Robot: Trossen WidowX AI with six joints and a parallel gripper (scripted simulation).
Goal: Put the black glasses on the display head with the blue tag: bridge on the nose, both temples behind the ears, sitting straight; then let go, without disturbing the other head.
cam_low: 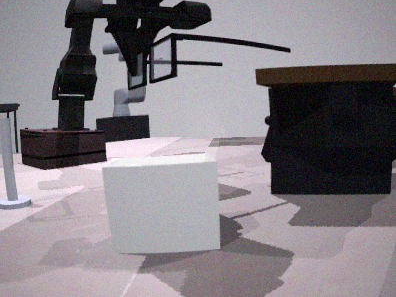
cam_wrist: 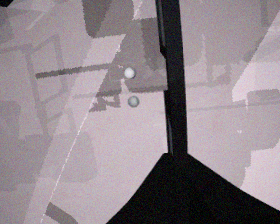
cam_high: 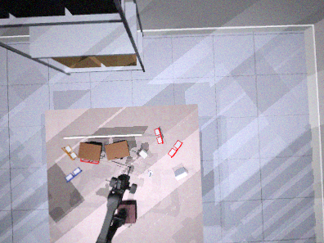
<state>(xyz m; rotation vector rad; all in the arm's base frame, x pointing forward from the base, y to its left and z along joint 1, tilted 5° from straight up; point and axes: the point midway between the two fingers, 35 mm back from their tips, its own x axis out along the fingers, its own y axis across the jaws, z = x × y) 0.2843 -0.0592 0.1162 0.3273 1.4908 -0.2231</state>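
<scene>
Glasses held aloft left of head

The claw (cam_high: 126,182) (cam_low: 136,71) is clenched on the black glasses (cam_low: 176,59) (cam_wrist: 176,80), upper centre of the exterior frame, temples pointing right. A head (cam_low: 330,139) stands at that frame's right, apart from them. A white block (cam_low: 165,206) sits lower left of centre.

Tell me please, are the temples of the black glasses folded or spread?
Spread: in the exterior view, both temples of the black glasses extend away from the lenses.
</scene>
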